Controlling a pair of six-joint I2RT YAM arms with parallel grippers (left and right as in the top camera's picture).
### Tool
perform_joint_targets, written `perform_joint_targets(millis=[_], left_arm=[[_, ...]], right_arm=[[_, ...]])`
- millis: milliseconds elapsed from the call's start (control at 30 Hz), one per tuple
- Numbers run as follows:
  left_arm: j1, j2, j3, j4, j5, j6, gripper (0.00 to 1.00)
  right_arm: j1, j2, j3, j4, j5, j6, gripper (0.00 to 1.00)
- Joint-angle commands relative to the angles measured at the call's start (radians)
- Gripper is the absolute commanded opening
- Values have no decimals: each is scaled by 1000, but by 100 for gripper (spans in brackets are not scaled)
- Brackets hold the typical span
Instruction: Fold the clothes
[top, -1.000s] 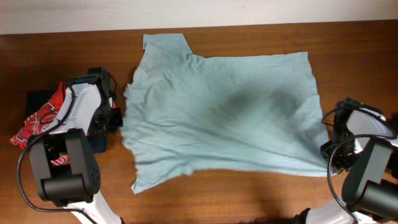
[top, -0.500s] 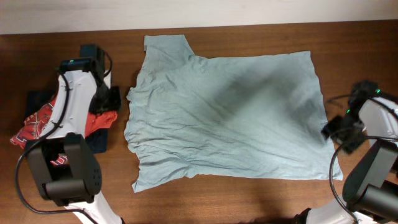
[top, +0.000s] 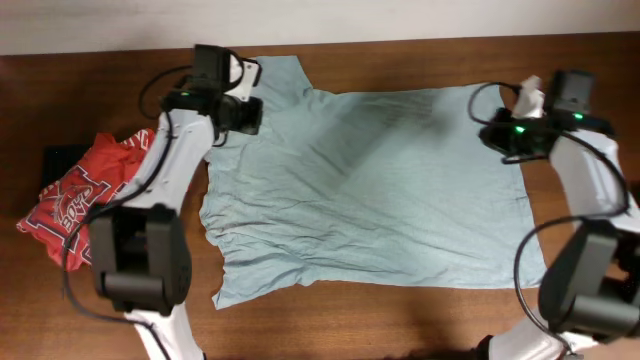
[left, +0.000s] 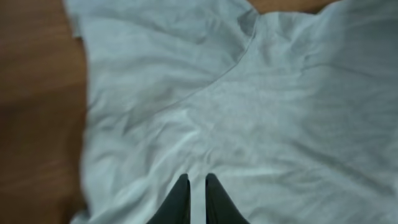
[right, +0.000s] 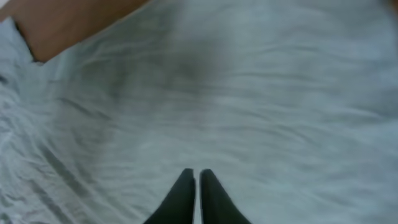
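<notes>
Two grippers, fingers drawn in to a sliver, nothing seen pinched between. Left gripper (left: 197, 178) low over the pale grey-teal T-shirt (top: 370, 190) at its far-left sleeve seam; right gripper (right: 196, 172) above the far-right hem corner. Contact with cloth: cannot tell. T-shirt spread flat across the table (top: 400, 320). Off its left edge, red printed shirt (top: 85, 195) heaped on a dark navy garment (top: 55, 160).

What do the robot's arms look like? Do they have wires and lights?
Both the left arm and right arm are white tubes with chunky black joints. Thin black cables loop along them, and a little green light glows on the right one. The left gripper and right gripper each have two slim, pointed black fingers.
</notes>
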Motion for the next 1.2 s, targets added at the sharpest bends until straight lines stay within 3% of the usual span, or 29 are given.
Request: perform_joint_targets(millis=[0, 333, 733, 967, 1167], left_arm=[[-8, 114, 12, 57, 22, 23, 9], [-11, 248, 12, 199, 1, 23, 6], [0, 335, 11, 192, -251, 22, 6], [39, 336, 26, 185, -298, 23, 7], [29, 307, 177, 67, -294, 23, 17]], right_arm=[[40, 93, 6, 53, -9, 1, 6], [46, 265, 6, 161, 7, 44, 4], [18, 283, 6, 20, 456, 74, 4], [-28, 277, 11, 1, 406, 52, 4], [-51, 209, 97, -41, 93, -34, 24]])
